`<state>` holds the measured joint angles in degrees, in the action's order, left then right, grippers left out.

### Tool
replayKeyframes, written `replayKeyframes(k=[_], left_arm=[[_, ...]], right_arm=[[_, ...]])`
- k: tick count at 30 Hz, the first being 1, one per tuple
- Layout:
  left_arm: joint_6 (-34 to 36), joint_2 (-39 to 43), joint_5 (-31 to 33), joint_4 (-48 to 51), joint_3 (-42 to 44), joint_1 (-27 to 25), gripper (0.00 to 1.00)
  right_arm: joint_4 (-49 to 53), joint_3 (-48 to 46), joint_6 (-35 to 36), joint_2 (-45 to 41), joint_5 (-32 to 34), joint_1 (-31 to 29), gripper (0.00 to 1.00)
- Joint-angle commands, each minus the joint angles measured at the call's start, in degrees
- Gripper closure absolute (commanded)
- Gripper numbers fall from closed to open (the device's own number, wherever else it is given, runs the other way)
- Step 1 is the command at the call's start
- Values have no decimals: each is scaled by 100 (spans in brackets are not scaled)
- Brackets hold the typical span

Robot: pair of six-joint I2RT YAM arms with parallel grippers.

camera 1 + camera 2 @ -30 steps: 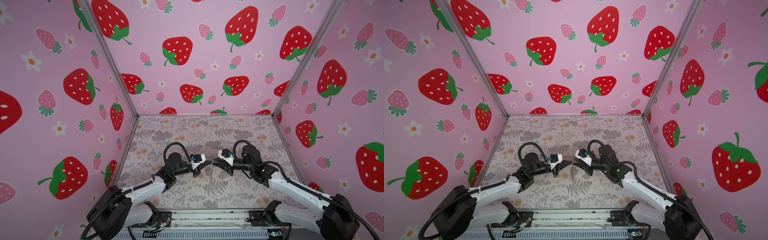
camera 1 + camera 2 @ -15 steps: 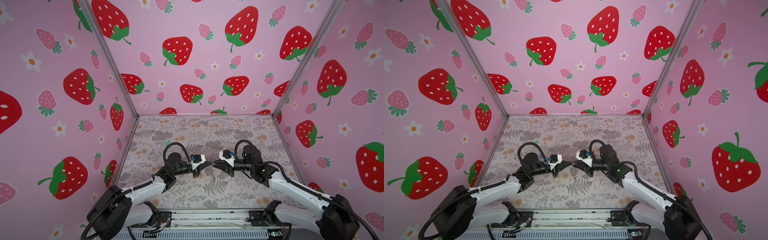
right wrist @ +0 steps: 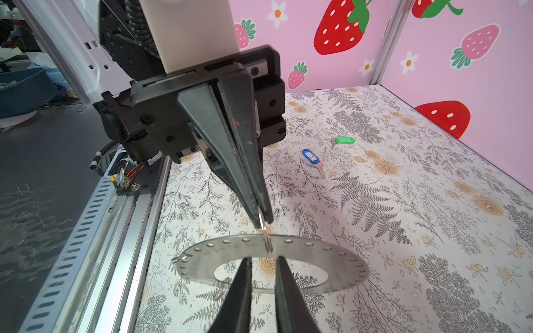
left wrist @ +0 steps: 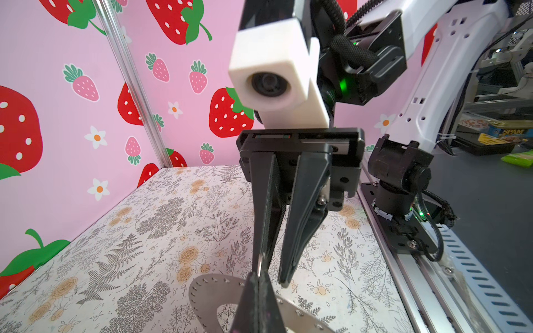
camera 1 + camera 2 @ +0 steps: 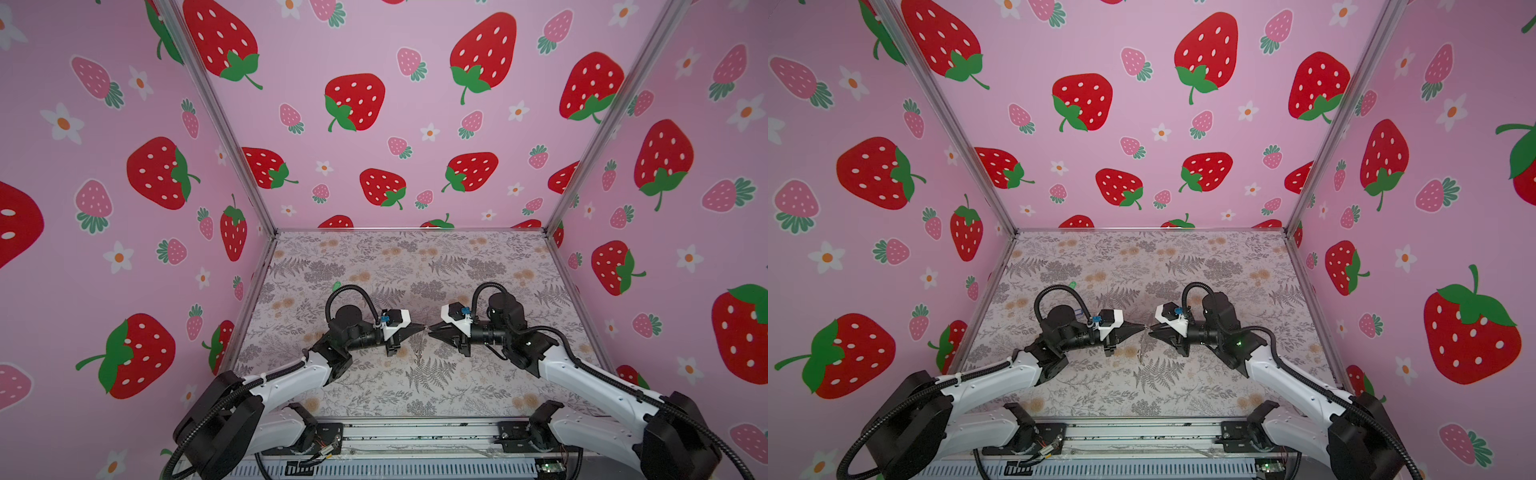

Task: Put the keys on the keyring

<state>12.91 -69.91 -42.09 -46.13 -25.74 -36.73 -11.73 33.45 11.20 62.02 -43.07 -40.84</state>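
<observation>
Keyring: flat grey ring [image 3: 346, 271] with small holes round its rim, hanging on a wire loop [image 3: 264, 230] directly under the left claw's tips.
Left claw [image 3: 261, 219]: closed tight, pinching the wire loop.
Right claw [image 3: 263, 259]: tip to tip with the left claw, narrow gap between its fingers, nothing gripped, just short of the loop.
Keys: blue key [image 3: 311, 157] and green key [image 3: 344, 140] lie flat and apart, beyond the left claw on the side away from the right claw, off the keyring.
Surface: floral-printed table [image 3: 403, 201].
</observation>
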Motion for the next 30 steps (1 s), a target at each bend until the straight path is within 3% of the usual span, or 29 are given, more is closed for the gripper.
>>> replayKeyframes(k=[1, 30], left_arm=[[-95, -28, -215, -291, -193, 26, 100], [-203, -119, -336, -370, -307, 16, 100]], right_arm=[[-157, 73, 14, 5, -224, 26, 82], [-409, 96, -118, 178, -439, 24, 88]])
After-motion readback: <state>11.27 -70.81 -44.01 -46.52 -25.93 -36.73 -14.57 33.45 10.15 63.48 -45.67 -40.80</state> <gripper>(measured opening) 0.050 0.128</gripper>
